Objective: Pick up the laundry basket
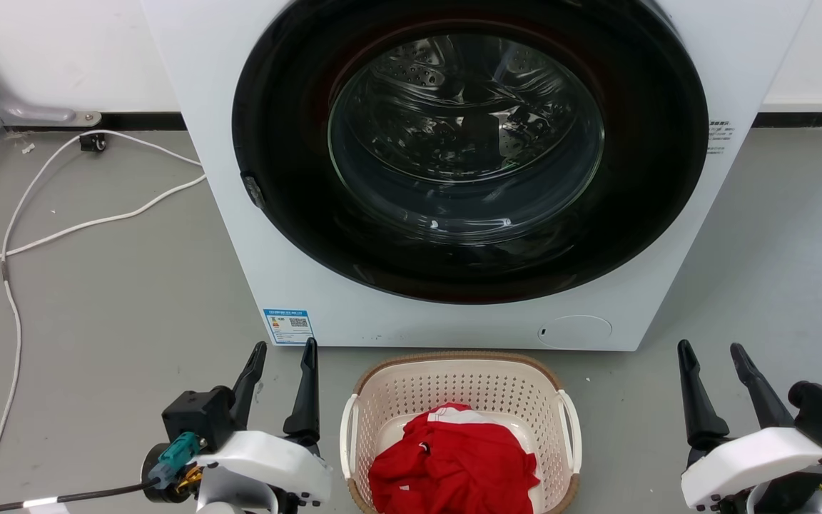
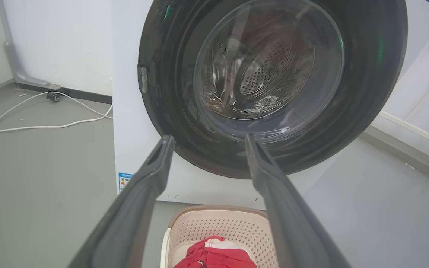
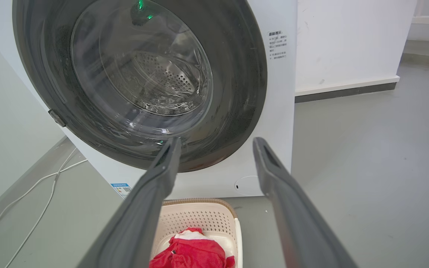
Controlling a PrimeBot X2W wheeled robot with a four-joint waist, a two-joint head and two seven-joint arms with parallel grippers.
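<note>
Two grippers flank one cream plastic laundry basket [image 1: 468, 389] with perforated walls and a brown woven-look rim, standing on the grey floor [image 1: 111, 343]. Far to the left of the left gripper [image 1: 285, 345], a white cable [image 1: 61, 232] loops across the floor towards the wall, with a stretch of floor between cable and gripper. The left gripper's two long dark fingers are spread fully and grasp nothing; they point towards the white front-loading washer [image 1: 218, 214]. Just ahead of its fingertips is the washer's lower left corner, bearing a blue label [image 1: 287, 326]. To this gripper's right, close beside it but apart, runs the basket's left edge with its white left loop handle [image 1: 347, 435]. The basket's far rim sits near the washer's base, with a narrow strip of floor between. A crumpled red garment [image 1: 454, 460] with white trim lies inside the basket. Above, the washer's round dark-rimmed glass door [image 1: 464, 143] is closed, and the steel drum is visible through it. The white right loop handle [image 1: 572, 428] faces the right gripper [image 1: 711, 346] across a wider band of floor. That gripper's fingers are likewise parted fully and empty, with the tips aimed just outside the washer's lower right corner. To its right, grey floor extends to the dark skirting of the white wall.
</note>
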